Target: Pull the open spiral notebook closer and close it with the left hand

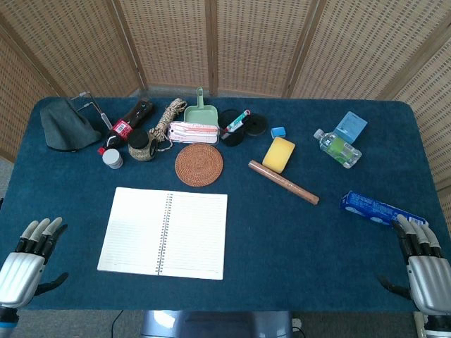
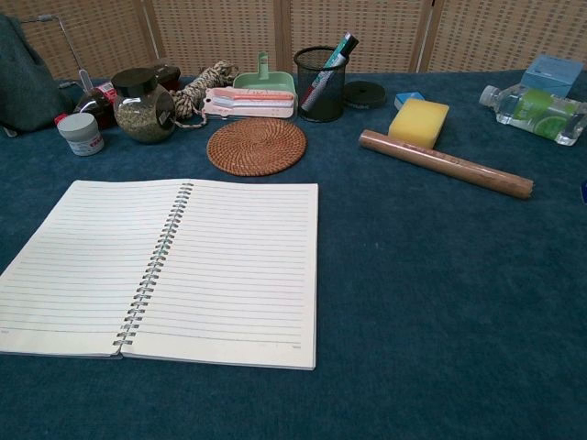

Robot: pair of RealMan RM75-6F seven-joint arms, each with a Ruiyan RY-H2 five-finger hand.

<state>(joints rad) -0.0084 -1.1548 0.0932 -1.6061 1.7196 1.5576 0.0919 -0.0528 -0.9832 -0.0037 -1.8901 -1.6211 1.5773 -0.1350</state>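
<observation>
The spiral notebook (image 1: 163, 232) lies open and flat on the blue table, lined pages up, its wire spine running front to back. The chest view shows the notebook (image 2: 170, 268) filling the left half, both pages bare. My left hand (image 1: 29, 260) hovers above the table's front left corner, fingers straight and apart, holding nothing, well left of the notebook. My right hand (image 1: 423, 264) hovers above the front right corner, fingers extended, empty. Neither hand appears in the chest view.
Behind the notebook sit a round woven coaster (image 1: 199, 165), a jar (image 1: 142, 145), a small white pot (image 1: 112, 158), a coil of rope (image 1: 168, 118) and a mesh pen cup (image 2: 320, 84). A wooden rolling pin (image 1: 282, 182), yellow sponge (image 1: 279, 154), water bottle (image 1: 337, 148) and blue packet (image 1: 373, 208) lie to the right.
</observation>
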